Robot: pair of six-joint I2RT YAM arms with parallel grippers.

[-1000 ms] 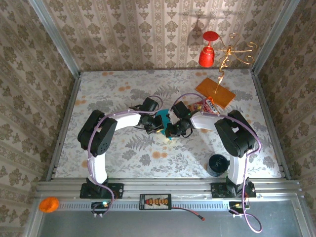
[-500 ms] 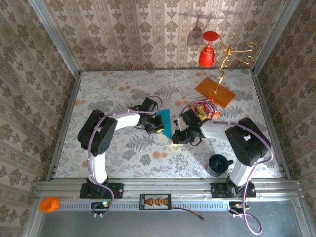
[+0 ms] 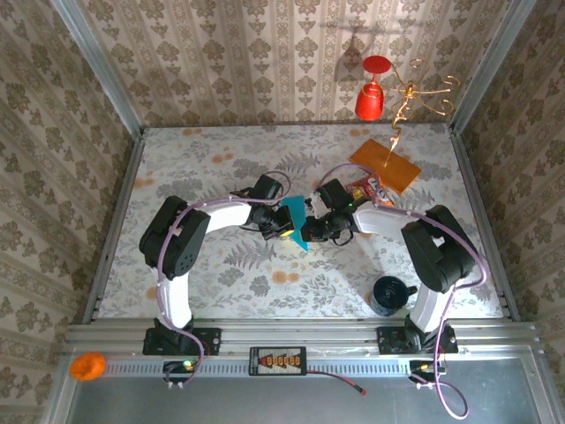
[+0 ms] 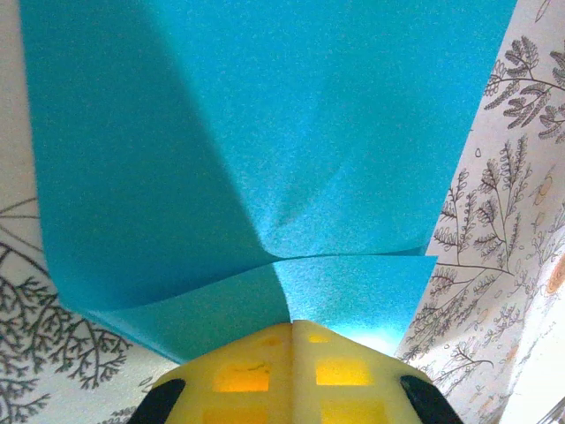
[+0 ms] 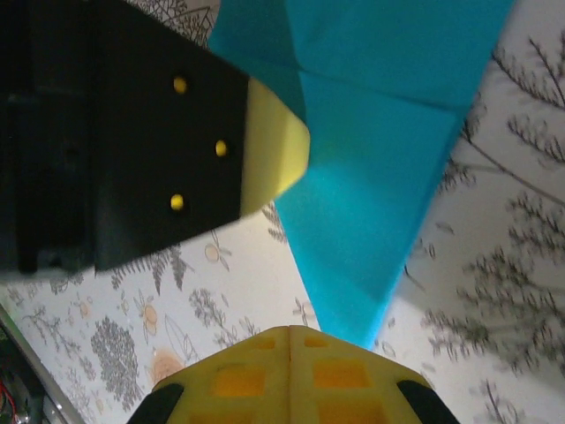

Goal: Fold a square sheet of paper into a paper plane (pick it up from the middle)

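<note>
The square sheet of paper (image 3: 297, 223), teal-blue and creased, is folded over on itself and lies on the table's middle, tapering to a lower corner (image 5: 357, 300). My left gripper (image 3: 284, 223) is shut on the sheet's edge; its yellow fingers meet on the paper (image 4: 265, 132) in the left wrist view, at the gripper (image 4: 291, 325). My right gripper (image 3: 311, 231) is just right of the sheet, its fingers pressed together with nothing between them (image 5: 290, 331). The paper's corner ends beside them, apart. The left gripper's fingertip (image 5: 274, 146) shows at upper left in the right wrist view.
An orange card (image 3: 385, 165) and a red-and-yellow snack packet (image 3: 366, 188) lie at the back right. A dark cup (image 3: 388, 294) stands near the right arm's base. A red goblet (image 3: 372, 93) and a gold ornament (image 3: 415, 97) hang on the back wall.
My right gripper pulled back to the right and toward the near edge, then returned close to the sheet. The left gripper kept hold of the sheet, which shifted slightly.
</note>
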